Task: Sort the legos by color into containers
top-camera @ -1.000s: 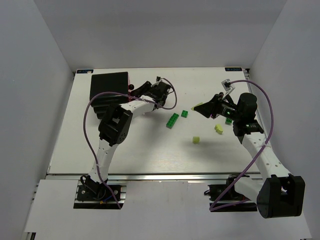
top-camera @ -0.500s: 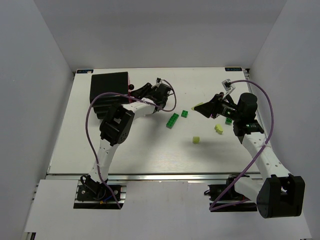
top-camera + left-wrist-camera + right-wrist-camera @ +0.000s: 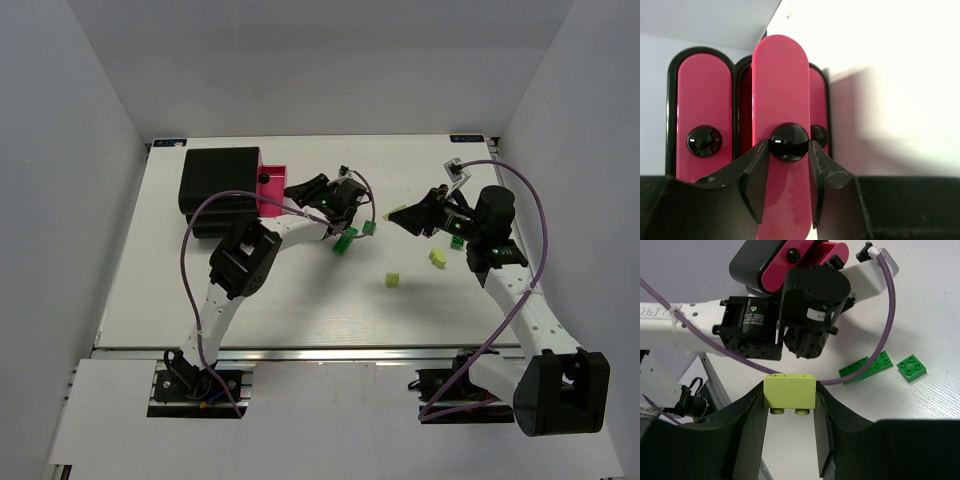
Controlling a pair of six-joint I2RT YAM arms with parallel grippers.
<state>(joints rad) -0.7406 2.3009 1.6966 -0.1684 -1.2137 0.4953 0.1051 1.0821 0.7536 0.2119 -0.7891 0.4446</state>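
While the black cabinet [image 3: 218, 180] stands far left on the worktop [image 3: 300, 300], its pink drawer [image 3: 268, 186] partly out, the left jaws pinching the knob [image 3: 789, 142] should pull straight, and the right jaws clamp a pale yellow brick [image 3: 790, 392] near centre

Right gripper [image 3: 790, 401] clamps a yellow brick [image 3: 790, 391]. Straight ahead of it, left arm's wrist [image 3: 812, 305] and purple cable [image 3: 889, 300] block the open drawer [image 3: 827, 252]. Left gripper [image 3: 789, 152] pinches its knob [image 3: 789, 142]. Green legos [image 3: 867, 367] ahead-right, bare table [image 3: 930, 315] beyond them.
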